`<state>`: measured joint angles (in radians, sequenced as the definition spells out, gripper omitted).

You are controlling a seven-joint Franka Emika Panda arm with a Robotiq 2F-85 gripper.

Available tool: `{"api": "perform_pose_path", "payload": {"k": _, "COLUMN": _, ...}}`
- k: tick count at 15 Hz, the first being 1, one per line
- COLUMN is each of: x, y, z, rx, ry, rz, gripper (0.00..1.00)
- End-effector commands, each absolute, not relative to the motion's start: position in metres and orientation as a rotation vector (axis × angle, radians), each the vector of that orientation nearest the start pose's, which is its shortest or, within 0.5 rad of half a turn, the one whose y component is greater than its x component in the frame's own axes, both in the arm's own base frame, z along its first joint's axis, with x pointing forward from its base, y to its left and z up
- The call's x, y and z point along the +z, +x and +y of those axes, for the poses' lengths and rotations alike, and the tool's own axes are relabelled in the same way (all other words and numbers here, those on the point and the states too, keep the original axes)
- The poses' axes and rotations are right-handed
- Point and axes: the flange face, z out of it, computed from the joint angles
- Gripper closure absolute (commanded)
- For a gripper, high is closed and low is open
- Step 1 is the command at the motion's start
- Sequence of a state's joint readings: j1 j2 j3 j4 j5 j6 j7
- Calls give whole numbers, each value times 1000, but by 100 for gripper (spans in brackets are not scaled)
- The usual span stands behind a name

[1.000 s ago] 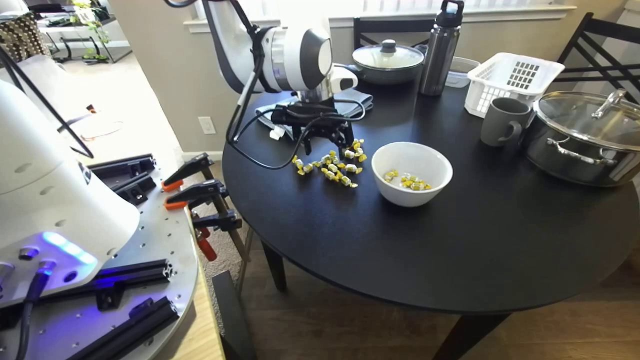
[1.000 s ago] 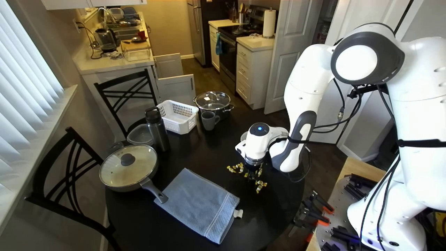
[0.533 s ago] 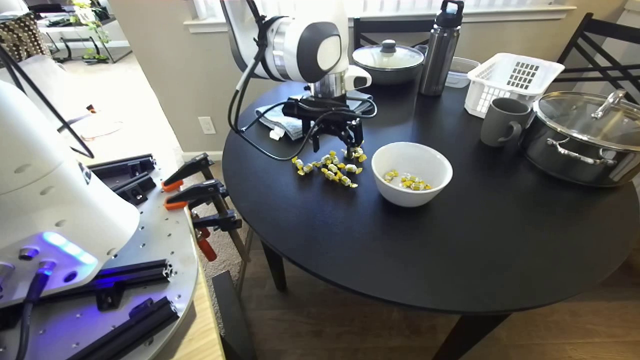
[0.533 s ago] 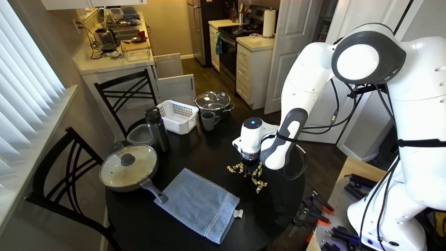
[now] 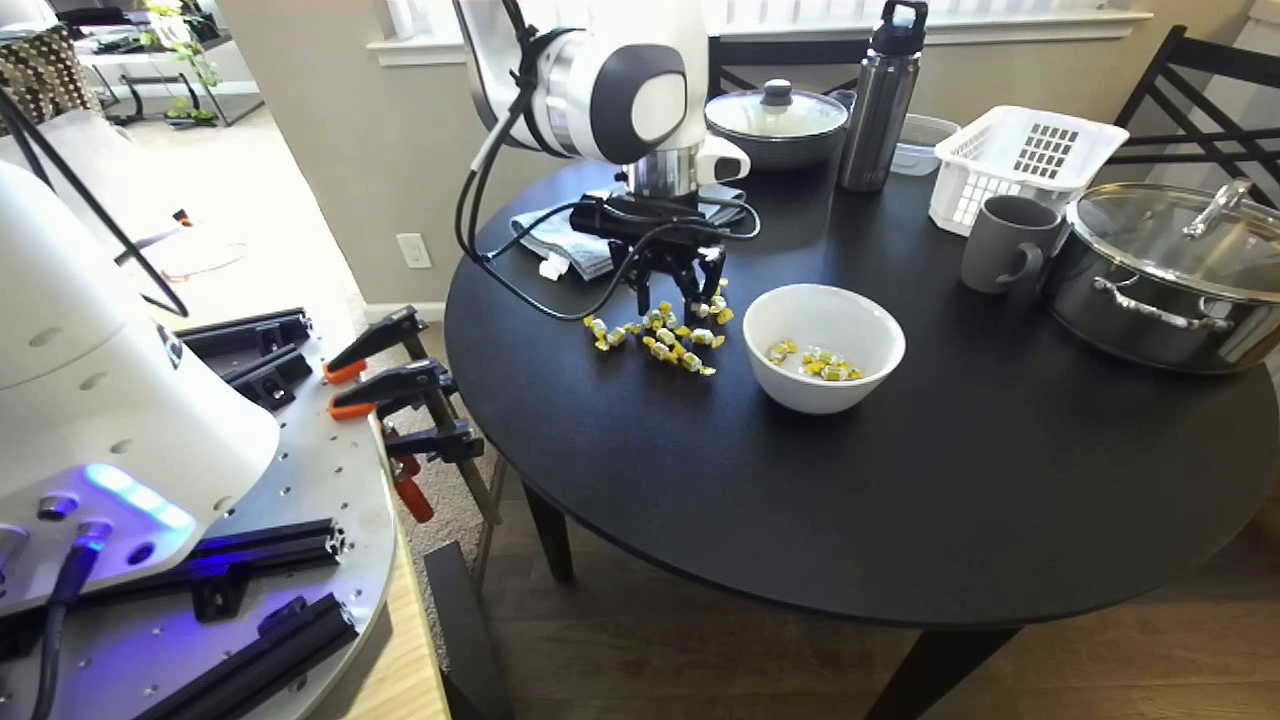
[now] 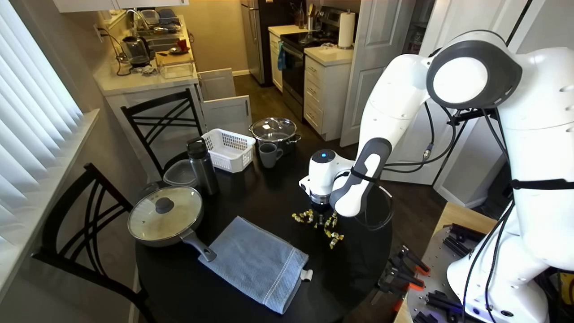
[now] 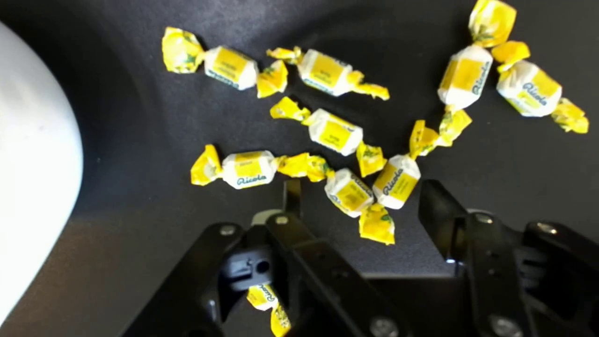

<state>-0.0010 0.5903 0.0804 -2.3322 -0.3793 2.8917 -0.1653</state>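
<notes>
My gripper is open and empty, pointing down just above the black table. It also shows in the wrist view. Between its fingertips lie two touching candies in yellow and white wrappers, one on the left and one on the right. Several more loose candies lie around them, such as one near the left finger and one farther up. Another candy is partly hidden behind the left finger. A white bowl with several candies inside stands beside the pile; its side shows in the wrist view.
A folded blue-grey towel lies behind the gripper. A lidded pan, a steel bottle, a white basket, a grey mug and a lidded pot stand along the table's far side. Clamps sit by the robot base.
My gripper has moved sideways over the candy pile, rightward in an exterior view. Its fingers look slightly closer together there. The candies and bowl have not moved.
</notes>
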Motion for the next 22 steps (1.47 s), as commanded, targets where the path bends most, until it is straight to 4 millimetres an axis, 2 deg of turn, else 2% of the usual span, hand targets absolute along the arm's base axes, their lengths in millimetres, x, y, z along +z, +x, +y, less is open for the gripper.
{"api": "perform_pose_path", "payload": {"k": 1, "x": 84, "y": 485, "z": 65, "rx": 61, "ry": -3014, "rz": -990, "gripper": 64}}
{"api": "perform_pose_path", "payload": {"k": 4, "x": 83, "y": 484, "z": 66, "rx": 59, "ry": -3002, "rz": -1012, "gripper": 84}}
{"api": "perform_pose_path", "payload": {"k": 6, "x": 83, "y": 483, "z": 68, "rx": 55, "ry": -2993, "rz": -1024, "gripper": 94}}
{"api": "perform_pose_path", "payload": {"k": 11, "x": 88, "y": 481, "z": 74, "rx": 39, "ry": -2972, "rz": -1062, "gripper": 92}}
{"api": "perform_pose_path", "payload": {"k": 14, "x": 117, "y": 483, "z": 71, "rx": -52, "ry": -2991, "rz": -1080, "gripper": 92}}
{"api": "perform_pose_path", "payload": {"k": 18, "x": 160, "y": 490, "z": 57, "rx": -134, "ry": -3047, "rz": -1058, "gripper": 92}}
{"api": "perform_pose_path", "payload": {"k": 22, "x": 197, "y": 492, "z": 34, "rx": -187, "ry": -3118, "rz": -1004, "gripper": 92}}
